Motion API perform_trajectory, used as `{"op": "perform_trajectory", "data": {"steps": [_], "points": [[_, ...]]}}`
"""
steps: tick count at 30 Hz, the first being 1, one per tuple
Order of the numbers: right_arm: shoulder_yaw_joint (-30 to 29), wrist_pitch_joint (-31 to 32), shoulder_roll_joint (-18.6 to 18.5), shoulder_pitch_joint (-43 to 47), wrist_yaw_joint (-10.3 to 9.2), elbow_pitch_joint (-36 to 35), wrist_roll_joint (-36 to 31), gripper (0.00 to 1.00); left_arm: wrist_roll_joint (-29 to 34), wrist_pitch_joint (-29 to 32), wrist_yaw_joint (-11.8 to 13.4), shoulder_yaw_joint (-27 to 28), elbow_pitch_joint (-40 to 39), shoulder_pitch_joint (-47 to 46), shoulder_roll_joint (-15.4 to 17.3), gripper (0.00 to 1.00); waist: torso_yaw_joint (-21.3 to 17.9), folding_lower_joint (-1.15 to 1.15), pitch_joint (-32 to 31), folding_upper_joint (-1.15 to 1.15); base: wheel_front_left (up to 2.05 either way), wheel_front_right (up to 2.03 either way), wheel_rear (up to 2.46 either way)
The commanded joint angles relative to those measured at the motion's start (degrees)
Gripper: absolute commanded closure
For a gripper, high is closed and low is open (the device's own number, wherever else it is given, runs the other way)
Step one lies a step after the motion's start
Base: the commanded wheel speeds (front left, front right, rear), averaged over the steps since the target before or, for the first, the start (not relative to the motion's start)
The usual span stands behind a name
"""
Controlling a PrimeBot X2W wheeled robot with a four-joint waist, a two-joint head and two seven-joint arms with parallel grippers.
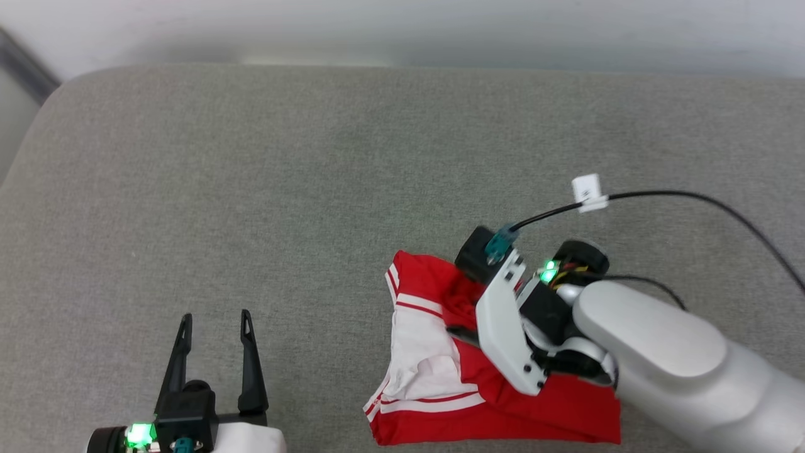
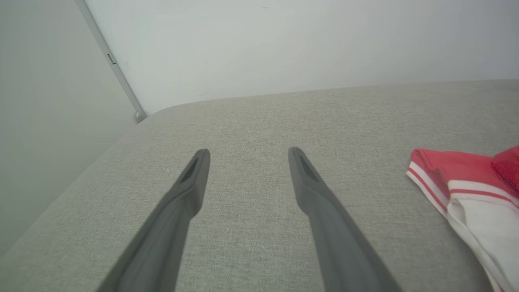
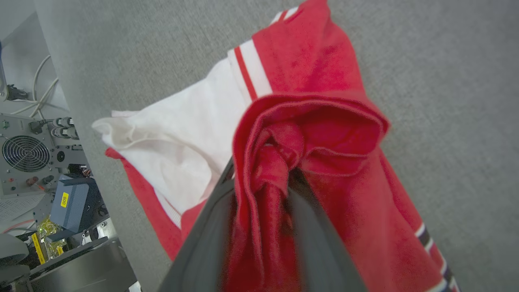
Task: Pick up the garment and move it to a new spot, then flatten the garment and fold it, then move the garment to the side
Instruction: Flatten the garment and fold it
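Red cloth, twisted into a rope-like fold, sits right between the fingers of the right gripper (image 3: 263, 178), which point down into the garment (image 3: 348, 202). The fingers stand a little apart with the fold filling the gap. Whether they pinch it or only flank it, I cannot tell.

The garment lies crumpled on the grey padded surface (image 1: 251, 189), toward the robot's right and close to the near edge. A white sleeve with red-and-white stripe trim is turned toward the left side. The left gripper (image 1: 216, 316) hovers low at the near left with its fingers spread wide and nothing between them, well apart from the cloth.

My reading is that the relocating step is in hand and flattening has not begun, since the shirt is a heap and nothing is laid out.

To do this step well, the heap wants to sit where there is bare surface all round, and the wide stretch toward the middle looks better than this near edge. If letting go, the fingers should part fully and rise straight up — the twisted fold looks likely to drag along on a finger otherwise. For the spreading after that, the striped hem and the sleeve edge look the easiest to find and take. One gripper on each could draw the cloth apart gently, keeping it low so it does not fold back on itself.
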Motion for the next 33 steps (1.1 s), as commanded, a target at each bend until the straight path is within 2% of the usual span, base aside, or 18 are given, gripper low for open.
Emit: {"op": "perform_trajectory", "data": {"steps": [1,6,10,13,15,20,23,26,29,33], "points": [[-0.18,-1.41,-0.85,-1.46,-0.04,-0.71,0.18,0.0,0.15,-0.28,0.05,0.01,-0.05,0.55,-0.08,0.0,-0.57,-0.01,-0.74,0.0,0.0,0.0,0.0],[-2.79,-16.11,-4.69,-2.11,-0.04,-4.18,-2.56,0.0,0.0,-0.27,0.47,0.46,-0.52,2.38,0.02,0.0,-2.35,-0.01,-2.97,0.0,0.0,0.0,0.0],[-10.75,-30.85,-5.52,0.3,-0.05,-0.99,-8.99,0.0,-0.34,-0.27,0.35,0.75,-0.91,3.56,0.02,0.0,-3.77,-0.01,-4.23,0.0,0.0,0.0,0.0],[-19.22,-41.11,-4.21,3.06,-0.05,2.77,-14.95,0.0,-0.27,-0.28,0.17,0.93,-1.06,3.99,0.03,0.0,-4.61,-0.01,-4.73,0.0,0.0,0.0,0.0],[-25.23,-45.22,-3.04,5.52,-0.05,5.28,-18.61,0.0,-0.14,-0.28,0.0,0.94,-1.09,4.07,0.07,0.0,-5.05,-0.01,-5.06,0.0,0.0,0.0,0.0],[-41.26,-47.78,0.51,13.04,-0.05,5.37,-28.58,0.0,0.0,-0.27,-0.26,1.11,-1.07,4.36,0.12,0.0,-5.97,-0.01,-6.07,0.0,0.0,0.0,0.0],[-51.26,-47.8,3.72,19.79,-0.05,-0.8,-33.53,0.0,-0.1,-0.28,-0.44,1.15,-1.09,4.71,0.18,0.0,-6.29,-0.01,-6.7,0.0,0.0,0.0,0.0],[-58.33,-47.81,7.55,27.05,-0.05,-6.9,-36.78,0.0,-0.06,-0.28,-0.56,1.25,-1.18,5.03,0.23,0.0,-6.56,-0.01,-7.37,0.0,0.0,0.0,0.0],[-62.35,-47.83,10.67,33.28,-0.05,-11.39,-39.06,0.0,0.04,-0.28,-0.69,1.19,-1.36,5.72,0.22,0.0,-6.78,-0.01,-8.12,0.0,0.0,0.0,0.0],[-64.51,-47.83,13.67,40.59,-0.05,-15.08,-40.92,0.0,0.09,-0.28,-0.88,0.91,-1.39,6.37,0.35,0.0,-6.81,-0.01,-9.06,0.0,0.0,0.0,0.0]]}}
